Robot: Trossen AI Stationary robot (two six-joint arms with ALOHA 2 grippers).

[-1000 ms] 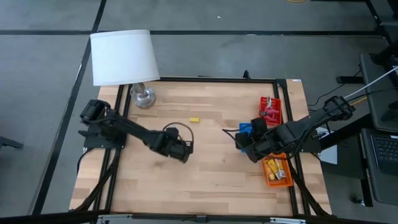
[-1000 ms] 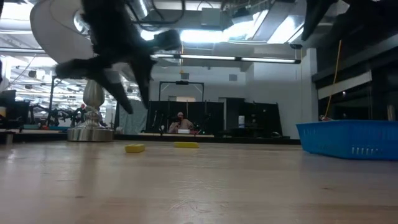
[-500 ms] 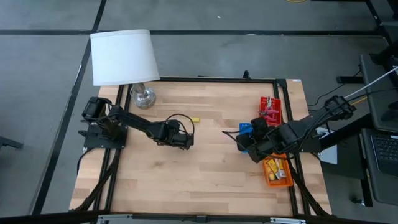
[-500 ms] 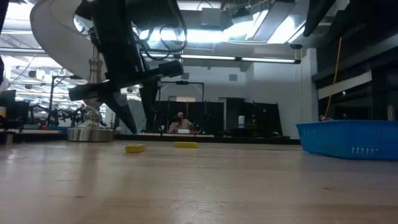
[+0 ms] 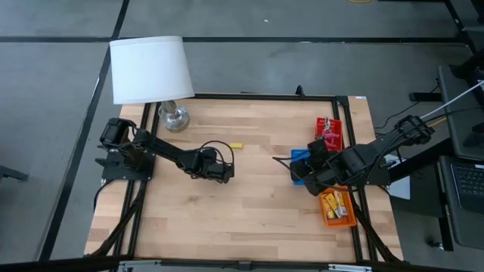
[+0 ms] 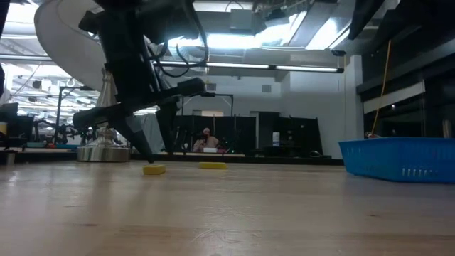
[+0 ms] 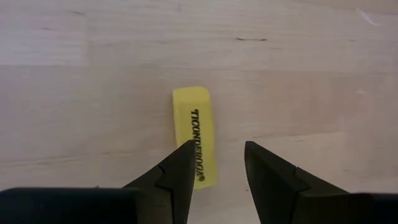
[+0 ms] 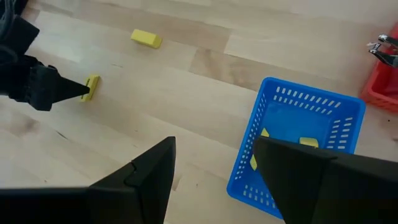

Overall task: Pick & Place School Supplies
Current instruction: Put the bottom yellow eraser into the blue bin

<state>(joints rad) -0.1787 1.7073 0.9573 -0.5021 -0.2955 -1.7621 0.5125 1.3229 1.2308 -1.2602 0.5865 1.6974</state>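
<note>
1. High view: worktop (image 5: 249, 219) of pale wood w/ black frame. Left pincer (image 5: 227, 171) is low near the middle, just short of a small yellow eraser (image 5: 236, 145) lying toward the far edge. Right pincer (image 5: 291, 169) is beside the blue tray (image 5: 299, 156); red tray (image 5: 329, 132) is behind it, orange tray (image 5: 337, 208) in front, all along the right edge. White-shaded lamp (image 5: 150, 69) stands at the far left corner.
2. Low view: left arm comes down by the lamp base (image 6: 104, 151), fingers pointing at the wood. Two yellow erasers lie flat beyond, one (image 6: 154, 169) closer, one (image 6: 212, 166) further back. Blue tray (image 6: 398, 157) is at right.
3. Left wrist view: left pincer (image 7: 217, 171) has its jaws apart, empty. Yellow eraser (image 7: 194, 134) w/ black lettering lies flat on the wood, its near end touching or just under one fingertip, not betw. the two.
4. Right wrist view: right pincer (image 8: 214, 171) is about half open, nothing held, above the wood next to the blue tray (image 8: 292, 146), which has small yellow pieces (image 8: 309, 142) inside. Two erasers lie well apart from the tray; left fingertip meets the nearer one (image 8: 92, 86).
</note>
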